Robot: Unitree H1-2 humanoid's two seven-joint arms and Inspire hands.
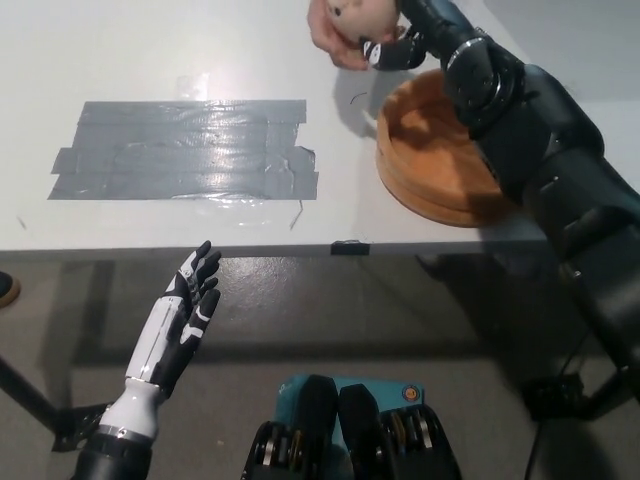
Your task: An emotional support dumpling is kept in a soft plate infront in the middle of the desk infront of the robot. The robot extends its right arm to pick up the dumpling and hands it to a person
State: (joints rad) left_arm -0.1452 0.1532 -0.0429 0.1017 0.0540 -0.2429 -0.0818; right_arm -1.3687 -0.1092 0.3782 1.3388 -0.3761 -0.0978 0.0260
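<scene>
Brightly and evenly lit from overhead. Strong white glare on the desk (150, 50) towards eleven o'clock and across the grey tape patch (185, 150). Soft shadow under the desk edge, darker towards four o'clock. Slight motion blur at twelve o'clock; mild softness and bending at the corners.
</scene>
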